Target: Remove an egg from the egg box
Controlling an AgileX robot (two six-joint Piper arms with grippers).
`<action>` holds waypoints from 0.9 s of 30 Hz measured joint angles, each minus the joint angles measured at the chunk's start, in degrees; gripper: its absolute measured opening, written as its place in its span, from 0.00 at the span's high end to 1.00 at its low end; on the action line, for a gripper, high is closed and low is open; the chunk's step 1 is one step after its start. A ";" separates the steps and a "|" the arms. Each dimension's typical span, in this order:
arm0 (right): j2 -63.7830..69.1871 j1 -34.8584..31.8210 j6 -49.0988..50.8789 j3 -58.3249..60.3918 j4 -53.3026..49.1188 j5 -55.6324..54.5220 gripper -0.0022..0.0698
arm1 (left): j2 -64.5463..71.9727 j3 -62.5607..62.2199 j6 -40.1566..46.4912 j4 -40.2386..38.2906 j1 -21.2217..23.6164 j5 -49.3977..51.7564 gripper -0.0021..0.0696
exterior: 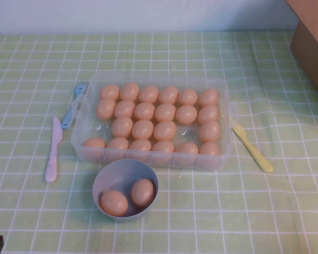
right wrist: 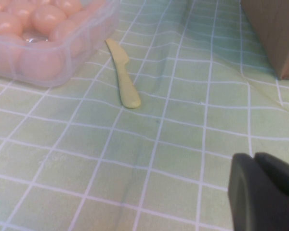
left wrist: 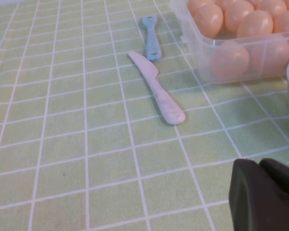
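Plainly both arms sit far back: the left gripper (left wrist: pixel 267 195) over bare cloth near the pink knife (left wrist: pixel 156 89), the right gripper (right wrist: pixel 265 190) near the yellow knife (right wrist: pixel 123 74), each with fingers pressed together. Eggs lie packed touching in the egg box (exterior: pixel 222 159), so I reckon reaching for the near corner egg (exterior: pixel 94 144) risks nudging its neighbours or catching the wall.

From my remote seat this reads as a staged tabletop test bench dressed like a home kitchen. A green checked tablecloth (exterior: pixel 244 211) covers the table against a plain white wall (exterior: pixel 148 13). Around the egg box (exterior: pixel 151 156) lie toy-like plastic knives, pink (exterior: pixel 53 151) and yellow (exterior: pixel 253 148). A brown cardboard box (exterior: pixel 312 42) stands beyond the egg box's right end.
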 joint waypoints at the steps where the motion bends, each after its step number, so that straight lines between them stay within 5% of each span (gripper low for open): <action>1: 0.00 0.00 0.00 0.00 0.00 0.00 0.99 | 0.00 0.00 0.00 0.00 0.00 0.00 0.98; 9: 0.00 0.00 0.00 0.00 0.00 0.00 0.99 | 0.00 0.00 -0.10 -3.08 0.00 -1.60 0.98; 19: 0.00 0.00 0.00 0.00 0.00 0.00 0.99 | 0.00 0.00 -2.14 -35.90 0.00 -11.02 0.98; 27: 0.00 0.00 0.00 0.00 0.00 0.00 0.99 | 0.00 0.00 -2.52 -38.94 0.00 -12.32 0.98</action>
